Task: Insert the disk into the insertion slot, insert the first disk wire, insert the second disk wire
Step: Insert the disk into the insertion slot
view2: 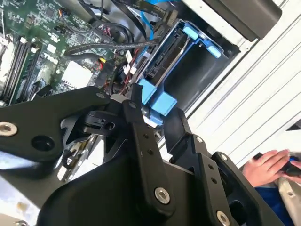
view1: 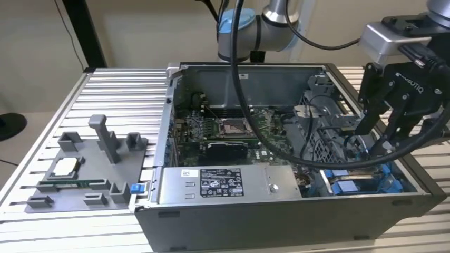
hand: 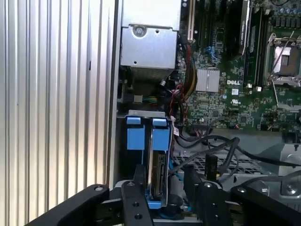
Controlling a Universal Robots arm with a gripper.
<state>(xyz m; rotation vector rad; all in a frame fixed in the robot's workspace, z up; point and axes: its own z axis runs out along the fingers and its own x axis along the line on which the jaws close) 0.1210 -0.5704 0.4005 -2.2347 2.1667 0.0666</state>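
Observation:
The disk (hand: 157, 175), a silver drive in a blue carrier, stands on edge in the insertion slot (hand: 134, 141), a bay with blue rails at the case corner. My gripper (hand: 163, 178) straddles the disk's upper end. Its black fingers (hand: 139, 181) stand open around the carrier. In the second wrist view the blue carrier tab (view2: 157, 101) sits between the fingers of the gripper (view2: 155, 106), above the dark bay (view2: 197, 66). In the exterior view the gripper (view1: 376, 141) hangs over the blue-railed slot (view1: 355, 180). Loose black and blue cables (view2: 141, 28) lie beside the bay; which are the disk wires I cannot tell.
The grey labelled power-supply box (view1: 225, 184) lies along the case front beside the bay. The motherboard (view1: 232, 129) fills the case floor. A grey fixture tray (view1: 84, 174) sits on the slatted table at the exterior view's left. A person's hand (view2: 268, 165) is beyond the case.

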